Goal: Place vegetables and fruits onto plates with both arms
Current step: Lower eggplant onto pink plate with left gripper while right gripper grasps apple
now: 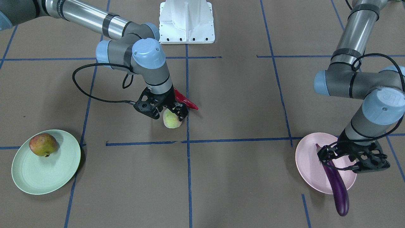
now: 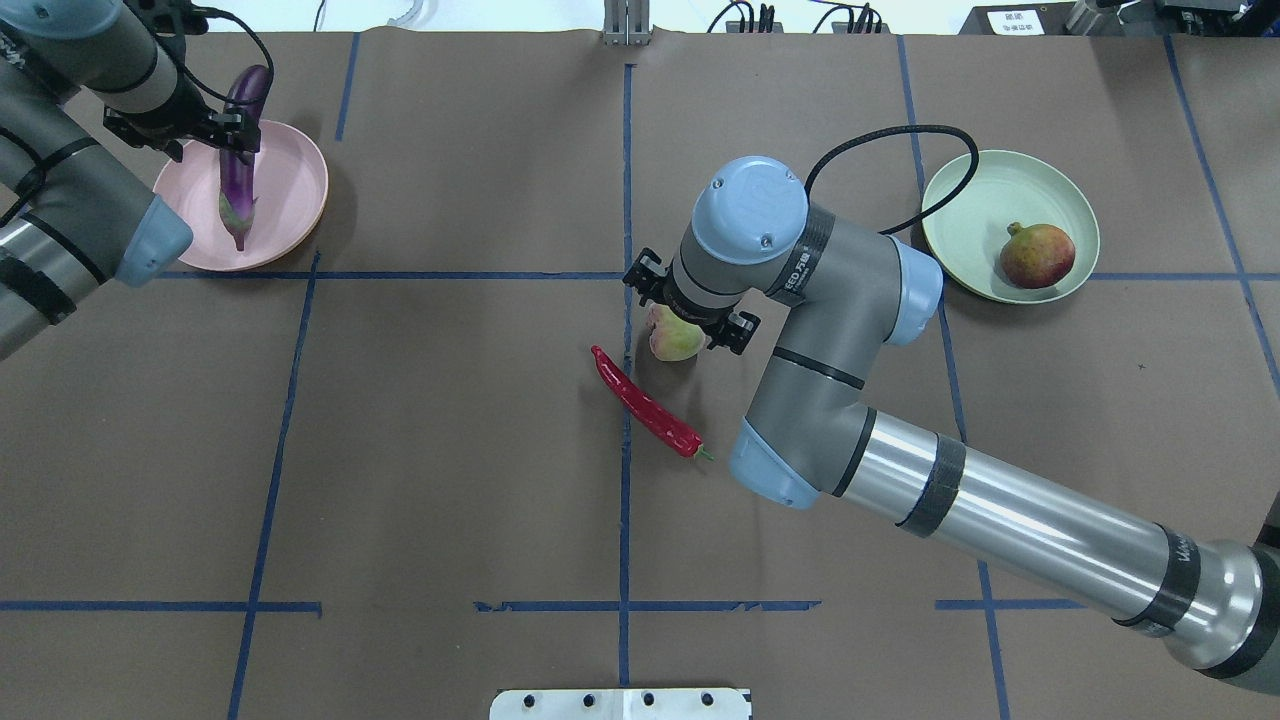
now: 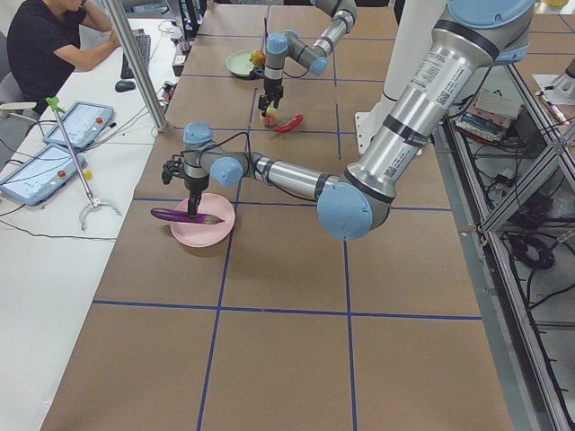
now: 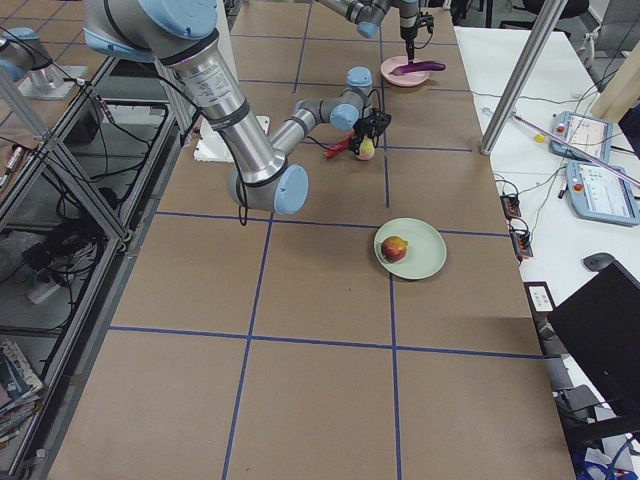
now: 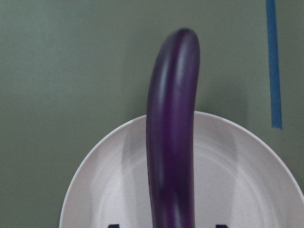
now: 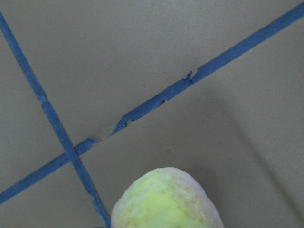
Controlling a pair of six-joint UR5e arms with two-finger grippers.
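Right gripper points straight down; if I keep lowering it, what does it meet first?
The peach: the right gripper sits right above it, apparently about level with its top. The chili lies beside, outside that line.

Brown table (image 2: 450,450), blue tape (image 2: 625,530), seated operator (image 3: 45,40)

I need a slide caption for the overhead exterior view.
Left end effector at eggplant over pink plate; right end effector above peach.
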